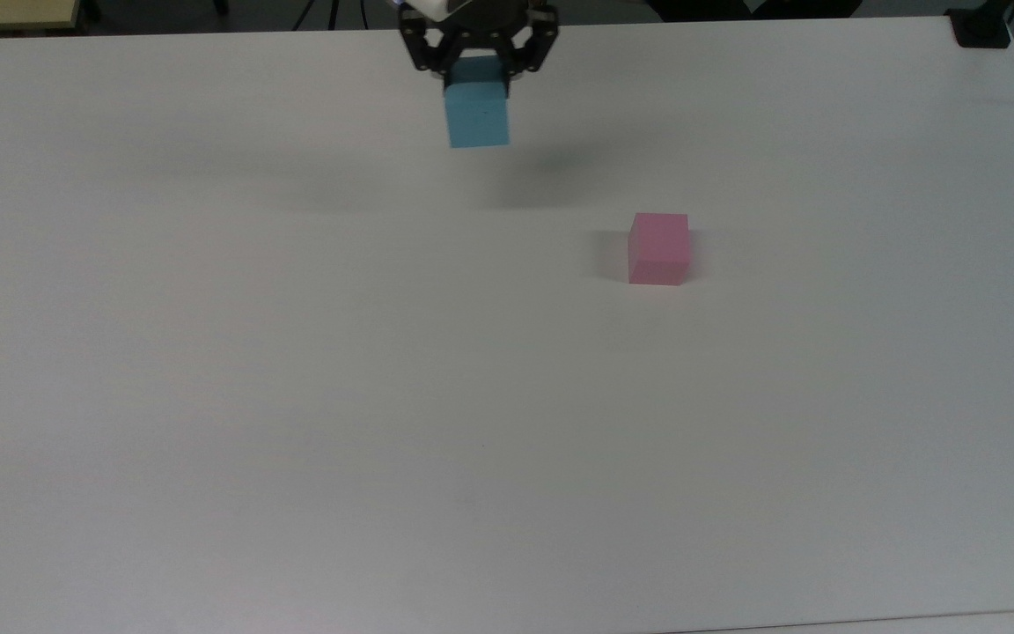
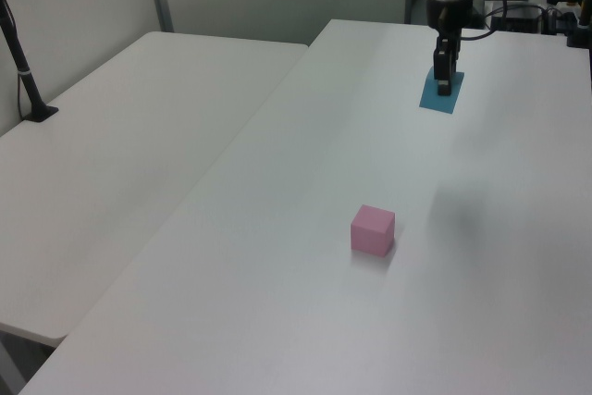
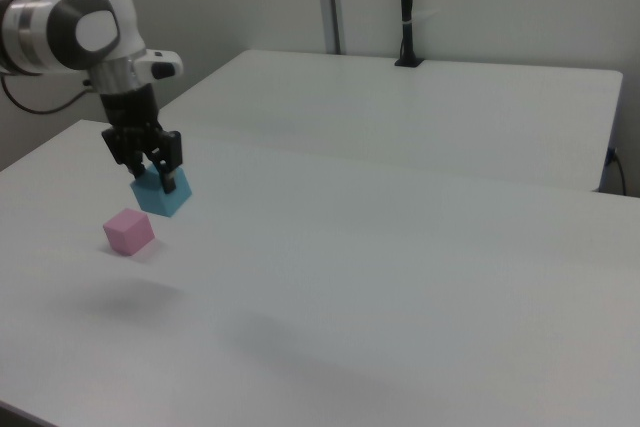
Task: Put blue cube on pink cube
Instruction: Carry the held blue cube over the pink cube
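White table (image 1: pixel 296 396): bare surface between the two cubes. Second white table (image 2: pixel 120 117): beside it, on the left view's left, with a black post (image 2: pixel 23 67) at its far edge. Blue cube (image 1: pixel 477 114): airborne, clamped between the fingers of the gripper (image 1: pixel 478 69), up and to the top view's left of the pink cube (image 1: pixel 658 248), well apart from it. Pink cube: resting on the table. Arm: descends from above, gripper pointing down

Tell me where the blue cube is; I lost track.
Held in the gripper above the table, the blue cube sits up-left of the pink cube in the top view.
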You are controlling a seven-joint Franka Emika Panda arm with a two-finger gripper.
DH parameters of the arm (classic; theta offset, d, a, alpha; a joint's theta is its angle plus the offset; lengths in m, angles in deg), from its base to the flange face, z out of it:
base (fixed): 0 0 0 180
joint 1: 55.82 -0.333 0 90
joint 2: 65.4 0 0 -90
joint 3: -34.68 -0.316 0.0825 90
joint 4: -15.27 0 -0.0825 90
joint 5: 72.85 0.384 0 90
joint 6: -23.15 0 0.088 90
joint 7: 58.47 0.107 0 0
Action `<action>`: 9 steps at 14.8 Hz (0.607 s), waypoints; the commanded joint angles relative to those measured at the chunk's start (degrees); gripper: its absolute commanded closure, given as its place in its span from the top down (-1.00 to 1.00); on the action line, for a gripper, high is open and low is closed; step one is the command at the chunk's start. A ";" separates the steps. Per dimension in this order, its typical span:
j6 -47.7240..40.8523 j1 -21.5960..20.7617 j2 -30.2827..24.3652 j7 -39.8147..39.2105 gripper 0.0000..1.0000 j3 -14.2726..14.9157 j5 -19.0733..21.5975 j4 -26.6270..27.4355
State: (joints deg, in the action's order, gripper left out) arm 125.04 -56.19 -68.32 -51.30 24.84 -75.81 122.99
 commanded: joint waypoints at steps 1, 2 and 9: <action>0.42 0.20 1.78 5.12 0.00 -3.08 3.05 -4.00; 1.47 0.20 1.96 7.05 0.00 -3.96 3.31 -4.35; 9.29 -0.94 8.01 17.08 -0.01 -10.03 3.05 -4.45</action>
State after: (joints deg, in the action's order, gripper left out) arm 131.86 -56.28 -64.19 -37.29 15.87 -72.98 119.69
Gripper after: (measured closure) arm 0.445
